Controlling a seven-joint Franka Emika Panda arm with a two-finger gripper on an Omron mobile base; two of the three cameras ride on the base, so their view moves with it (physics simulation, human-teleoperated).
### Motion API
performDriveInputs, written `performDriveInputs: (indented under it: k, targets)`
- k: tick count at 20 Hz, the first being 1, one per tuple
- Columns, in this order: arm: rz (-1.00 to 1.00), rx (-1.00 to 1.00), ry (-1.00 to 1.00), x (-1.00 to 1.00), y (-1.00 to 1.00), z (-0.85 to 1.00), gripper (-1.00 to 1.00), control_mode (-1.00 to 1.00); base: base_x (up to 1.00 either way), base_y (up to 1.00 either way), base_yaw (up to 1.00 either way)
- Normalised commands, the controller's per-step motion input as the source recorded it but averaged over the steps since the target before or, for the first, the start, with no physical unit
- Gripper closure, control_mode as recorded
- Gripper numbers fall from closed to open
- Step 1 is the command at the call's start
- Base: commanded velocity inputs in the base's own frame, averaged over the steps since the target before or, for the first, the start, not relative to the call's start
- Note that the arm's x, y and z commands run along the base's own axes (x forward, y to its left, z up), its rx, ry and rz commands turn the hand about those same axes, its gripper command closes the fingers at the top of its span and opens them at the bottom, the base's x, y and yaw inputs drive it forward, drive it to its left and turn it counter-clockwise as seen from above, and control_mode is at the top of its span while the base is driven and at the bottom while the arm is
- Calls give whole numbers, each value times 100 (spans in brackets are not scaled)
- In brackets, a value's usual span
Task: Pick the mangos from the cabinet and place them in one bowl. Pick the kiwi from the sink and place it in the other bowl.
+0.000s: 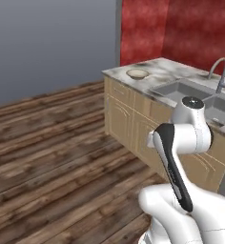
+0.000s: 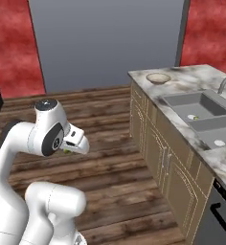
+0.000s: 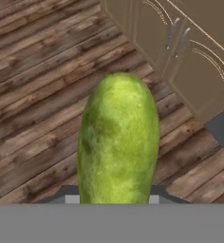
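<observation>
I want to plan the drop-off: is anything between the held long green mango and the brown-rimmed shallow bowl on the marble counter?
Nothing visible blocks it. The long green mango is clamped in the gripper above wood floor; the brown-rimmed bowl sits alone near the counter's end.

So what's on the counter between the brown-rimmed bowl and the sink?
Nothing. In both base views the marble counter lies bare between the bowl and the sink.

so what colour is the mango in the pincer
Green, mottled with yellowish and darker patches. The mango shows best in the hand view.
</observation>
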Motion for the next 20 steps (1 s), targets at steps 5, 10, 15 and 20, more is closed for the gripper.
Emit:
performDriveInputs:
  k: [5,10,15,20]
  targets:
    - [0,0,0,0,0,0,100,100,11,-25,-37]
    - [0,0,0,0,0,0,100,100,28,-21,-32]
    - [0,0,0,0,0,0,100,100,35,-16,-31]
    - [0,0,0,0,0,0,100,100,33,-15,-31]
